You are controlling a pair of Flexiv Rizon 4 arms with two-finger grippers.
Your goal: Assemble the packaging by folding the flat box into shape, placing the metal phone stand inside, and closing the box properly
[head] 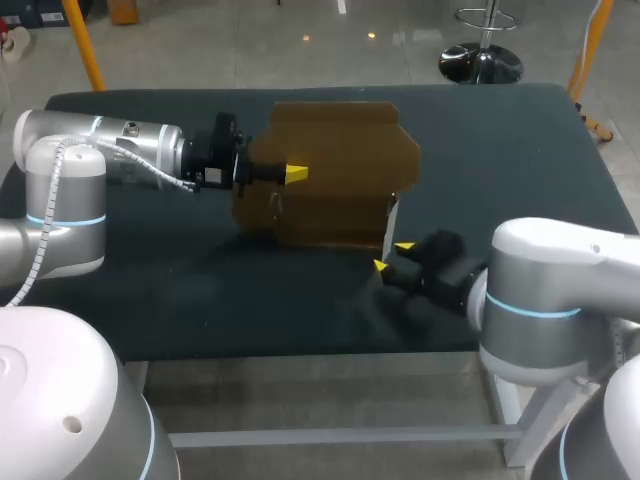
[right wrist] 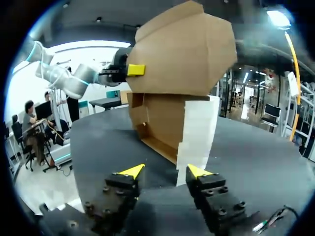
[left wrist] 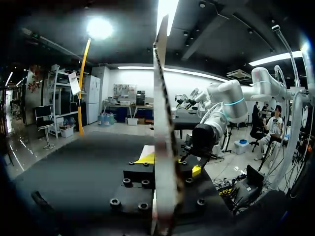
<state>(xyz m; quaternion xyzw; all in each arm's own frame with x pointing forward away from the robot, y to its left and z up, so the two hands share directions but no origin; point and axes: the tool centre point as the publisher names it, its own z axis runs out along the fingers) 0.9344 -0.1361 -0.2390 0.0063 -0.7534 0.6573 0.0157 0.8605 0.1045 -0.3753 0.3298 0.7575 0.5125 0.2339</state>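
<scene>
A brown cardboard box (head: 330,170) stands partly folded on the middle of the table, its wide lid panel raised. My left gripper (head: 290,173) is shut on that panel from the left. In the left wrist view the panel (left wrist: 162,118) runs edge-on between the gripper's (left wrist: 171,163) yellow tips. A white flap (head: 392,215) hangs at the box's near right corner. My right gripper (head: 392,256) is open, low over the table just in front of that corner. In the right wrist view the box (right wrist: 182,54) and white flap (right wrist: 199,128) lie just ahead of the open gripper (right wrist: 165,171). No phone stand is visible.
The dark green table (head: 150,290) has bare surface to the left, front and right of the box. My right arm's elbow (head: 540,300) hangs over the front right edge.
</scene>
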